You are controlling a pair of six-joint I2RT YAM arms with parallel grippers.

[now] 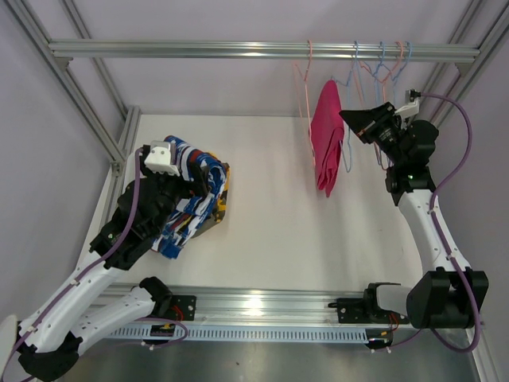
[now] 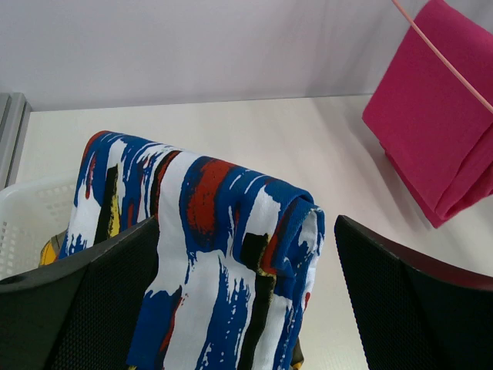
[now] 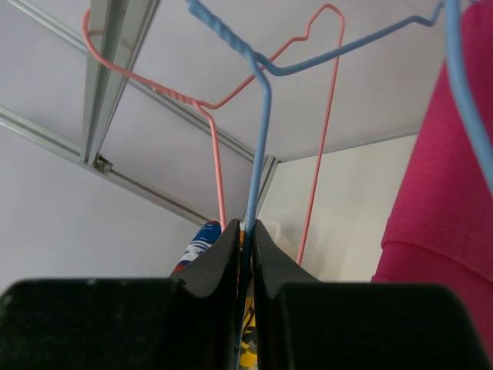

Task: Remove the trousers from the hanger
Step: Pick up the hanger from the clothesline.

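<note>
Right pincer [image 3: 245,225] clamps a blue hanger [image 3: 264,108], clear only in its wrist view; left pincer [image 2: 246,223] gapes.

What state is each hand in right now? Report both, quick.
Left hand: open, holding nothing, above the blue-red-white trousers.
Right hand: closed on the wire of the blue hanger.

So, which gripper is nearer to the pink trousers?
Right. The right gripper is just beside the pink trousers, shut on a blue hanger; the left gripper is far across the table, over the patterned trousers.
</note>
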